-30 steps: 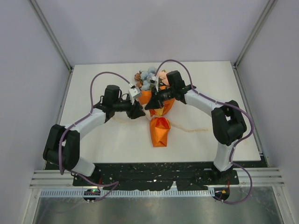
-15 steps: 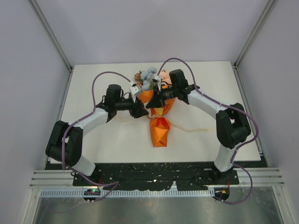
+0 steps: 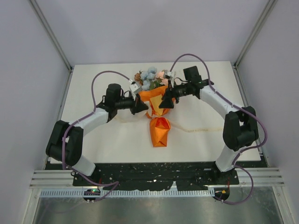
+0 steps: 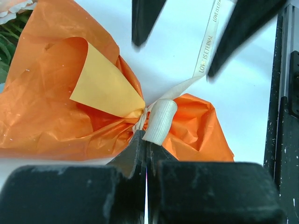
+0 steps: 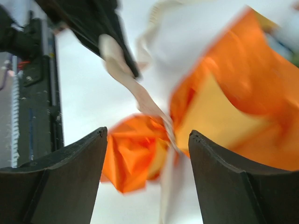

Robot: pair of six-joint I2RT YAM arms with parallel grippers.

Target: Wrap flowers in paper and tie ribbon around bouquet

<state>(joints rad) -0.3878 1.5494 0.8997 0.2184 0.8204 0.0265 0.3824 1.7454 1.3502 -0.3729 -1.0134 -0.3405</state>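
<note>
The bouquet lies mid-table: blue, pink and peach flowers (image 3: 150,77) at the far end, orange paper (image 3: 155,99) flaring round them and pinched to a waist, a crumpled tail (image 3: 160,132) below. The cream ribbon (image 4: 160,121) circles that waist, and one printed end (image 4: 208,42) runs off toward the right arm. My left gripper (image 3: 141,107) (image 4: 145,135) is at the waist from the left, shut on the ribbon, a short fold of it standing out of its tips. My right gripper (image 3: 167,101) (image 5: 147,135) hangs open just right of the waist, holding nothing; its view is blurred.
Loose ribbon trails over the white table (image 3: 93,88), right (image 3: 201,129) and left (image 3: 122,120) of the bouquet. The black base rail (image 3: 154,170) lies along the near edge, and grey walls enclose the table.
My right gripper has let go, opened and drawn back to the right. My left gripper, open a moment ago, has shut on the ribbon at the waist. The paper's upper flare has stayed as it was.
</note>
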